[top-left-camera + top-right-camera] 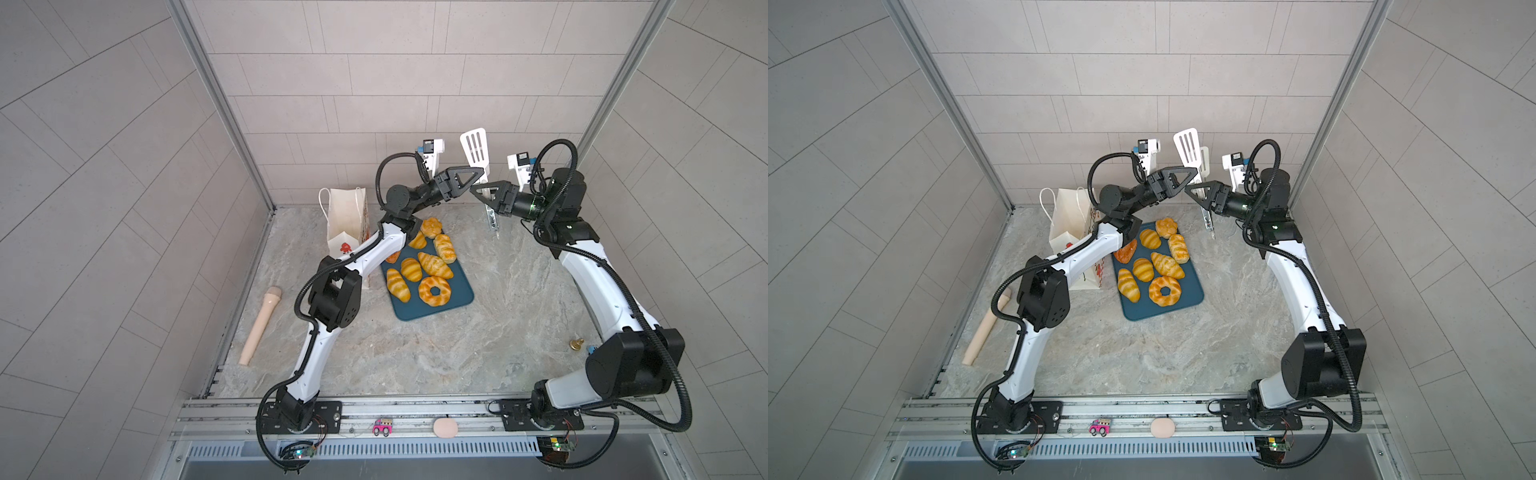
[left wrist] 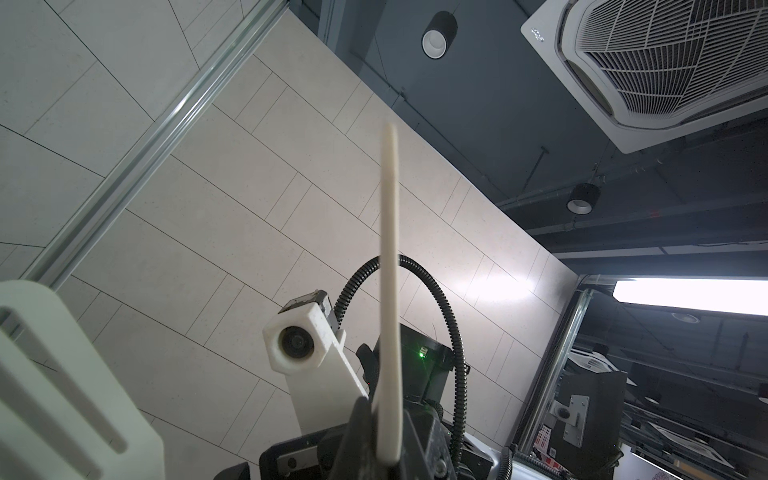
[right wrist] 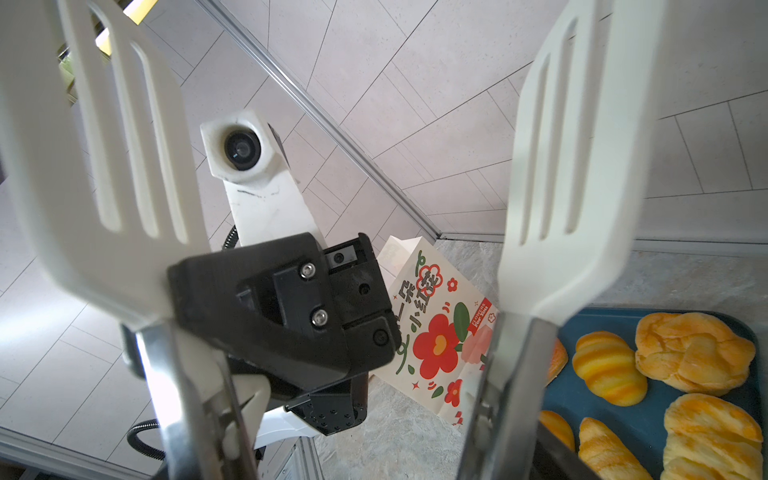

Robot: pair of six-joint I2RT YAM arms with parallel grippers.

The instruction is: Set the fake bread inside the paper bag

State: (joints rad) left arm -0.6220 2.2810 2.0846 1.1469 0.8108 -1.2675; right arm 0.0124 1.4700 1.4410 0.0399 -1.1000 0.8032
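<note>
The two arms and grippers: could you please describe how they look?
Left arm and right arm: white link shells, black joint housings, black corrugated cable conduit. Left gripper and right gripper: black, with triangular open-frame fingers, each beside a white camera mount.

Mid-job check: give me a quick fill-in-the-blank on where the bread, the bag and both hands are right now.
1. The fake bread lies on the blue ____.
2. The paper bag stands ____ beside it, mouth open.
3. The left hand and the right hand both grip the white slotted ____, held up in the air.
Missing words: tray; upright; tongs.
</note>
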